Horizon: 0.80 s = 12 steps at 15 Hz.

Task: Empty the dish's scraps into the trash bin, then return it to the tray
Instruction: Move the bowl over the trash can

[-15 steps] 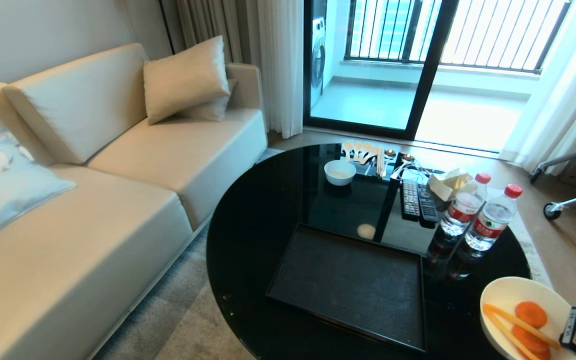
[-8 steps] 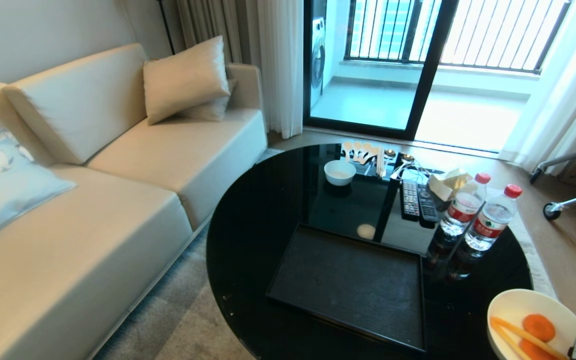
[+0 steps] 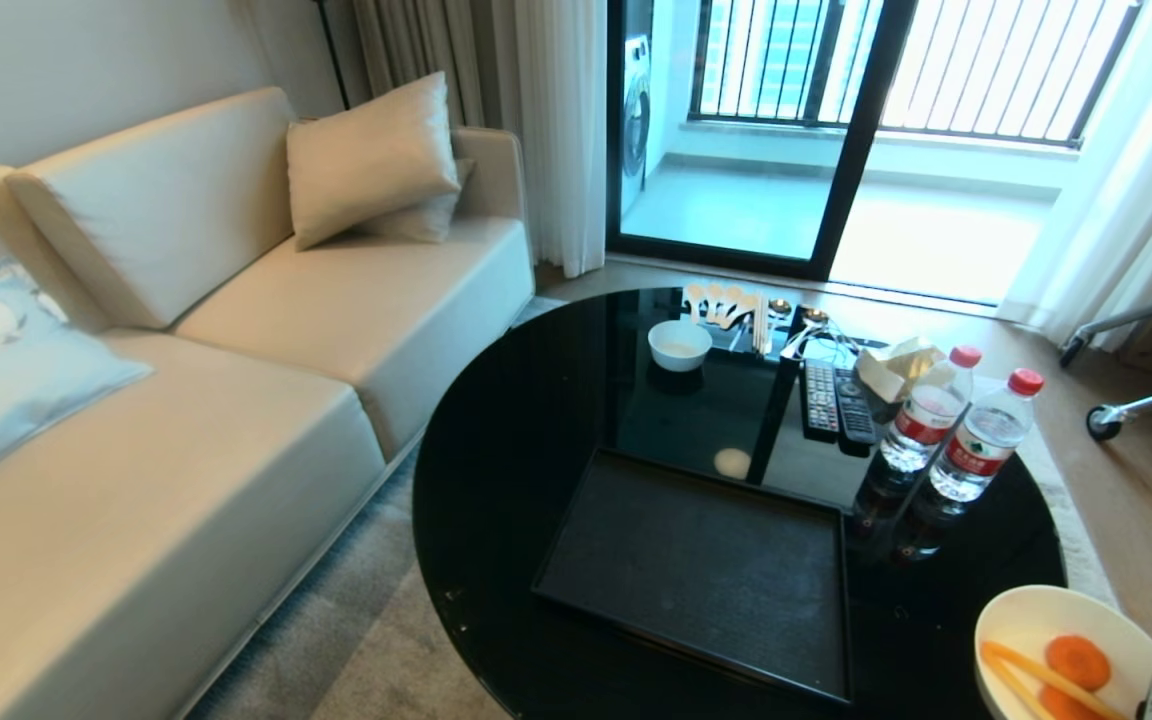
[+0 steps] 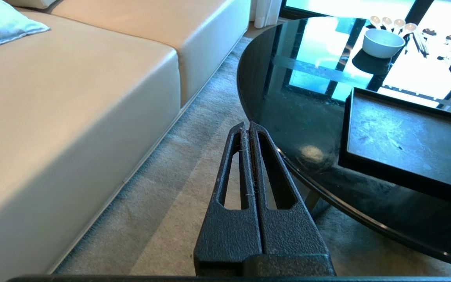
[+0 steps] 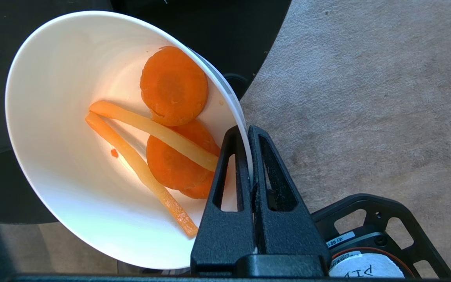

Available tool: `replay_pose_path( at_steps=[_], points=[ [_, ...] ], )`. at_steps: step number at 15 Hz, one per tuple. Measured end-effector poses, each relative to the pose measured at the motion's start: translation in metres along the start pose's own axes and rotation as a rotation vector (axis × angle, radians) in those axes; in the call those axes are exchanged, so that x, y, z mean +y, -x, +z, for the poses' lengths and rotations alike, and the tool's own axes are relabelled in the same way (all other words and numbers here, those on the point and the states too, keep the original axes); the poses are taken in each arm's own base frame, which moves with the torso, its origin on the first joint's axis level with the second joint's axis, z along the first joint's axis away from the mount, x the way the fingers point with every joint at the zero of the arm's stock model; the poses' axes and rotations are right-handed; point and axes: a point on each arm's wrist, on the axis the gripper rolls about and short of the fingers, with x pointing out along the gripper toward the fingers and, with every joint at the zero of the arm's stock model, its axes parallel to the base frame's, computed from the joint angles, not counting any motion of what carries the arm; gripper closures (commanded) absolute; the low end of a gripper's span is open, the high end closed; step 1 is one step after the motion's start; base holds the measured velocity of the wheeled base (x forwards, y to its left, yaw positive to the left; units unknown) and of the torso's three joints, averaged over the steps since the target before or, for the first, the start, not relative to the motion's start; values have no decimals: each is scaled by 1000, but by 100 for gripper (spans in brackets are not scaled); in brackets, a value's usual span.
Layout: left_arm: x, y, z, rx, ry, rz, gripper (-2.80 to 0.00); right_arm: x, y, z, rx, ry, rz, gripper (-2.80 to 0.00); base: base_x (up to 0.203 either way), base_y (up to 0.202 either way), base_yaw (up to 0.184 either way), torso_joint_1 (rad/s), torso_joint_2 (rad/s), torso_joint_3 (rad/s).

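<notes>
The dish point(image 3: 1026, 615), a white glossy bowl, hangs tilted at the near right edge of the round table, partly over the carpet. My right gripper point(image 5: 248, 131) is shut on the dish point(image 5: 53, 117), with its rim pinched between the fingers. The scraps point(image 5: 174, 86), orange carrot rounds and pale sticks, lie inside against the lower wall, and the scraps point(image 3: 1076, 660) also show from above. The black tray point(image 3: 696, 560) sits bare on the table's near middle, also seen as the tray point(image 4: 405, 137). The trash bin is out of view. My left gripper point(image 4: 248, 126) is shut on nothing, parked over the carpet beside the table.
On the black glass table point(image 3: 516, 420) stand two water bottles point(image 3: 936, 410), remote controls point(image 3: 836, 400), a tissue pack point(image 3: 896, 365), a small white bowl point(image 3: 679, 345) and spoons point(image 3: 721, 300). A cream sofa point(image 3: 236, 400) fills the left. Chair legs with castors point(image 3: 1101, 420) stand at the right.
The dish, held by my right gripper, has slid a little toward the lower right, further past the table's edge. The left arm has not moved.
</notes>
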Motion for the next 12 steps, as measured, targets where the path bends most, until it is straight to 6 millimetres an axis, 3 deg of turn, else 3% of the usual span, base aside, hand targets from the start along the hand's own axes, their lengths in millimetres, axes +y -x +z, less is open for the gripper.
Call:
replay_pose_path(
  at_steps=[12],
  points=[
    [0,0,0,0,-1,0,0,4,-7,0,23,13,-22,0,0,0,0,0,0,0]
  ],
)
